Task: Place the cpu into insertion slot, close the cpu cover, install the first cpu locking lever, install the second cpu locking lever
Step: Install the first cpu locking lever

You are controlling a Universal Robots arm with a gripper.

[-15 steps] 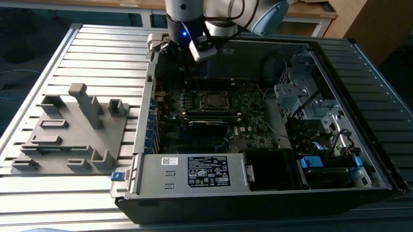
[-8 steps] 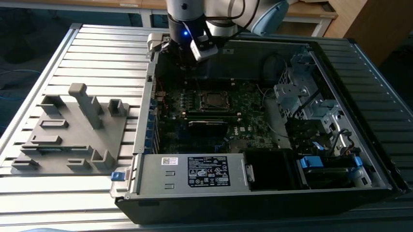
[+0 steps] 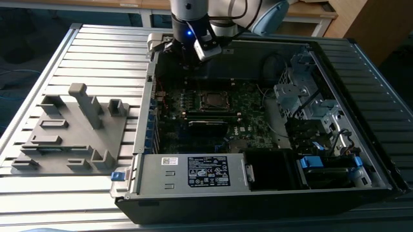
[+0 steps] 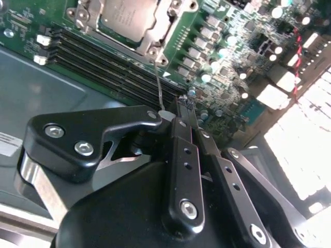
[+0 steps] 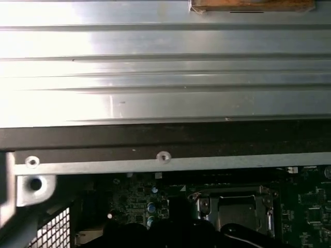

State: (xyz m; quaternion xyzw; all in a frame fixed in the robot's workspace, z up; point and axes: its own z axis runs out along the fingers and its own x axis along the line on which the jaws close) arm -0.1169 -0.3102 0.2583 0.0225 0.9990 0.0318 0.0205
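- Working the lever (image 4: 157, 85) step, I judge: the chip (image 4: 126, 18) sits in its socket (image 3: 201, 100) with the cover (image 4: 164, 23) down around it, inside the computer case (image 3: 258, 205) on the worktop (image 3: 96, 53).
- My tool (image 4: 183, 109) is closed on nothing; the thin lever's raised free end meets the side of its tip.
- To do this well, I'd press down steadily and sideways so the rod tucks under its catch without slipping off.
- That contact shows in the second wrist view; the exterior view adds the grey fixture (image 3: 71, 130) beside the case.
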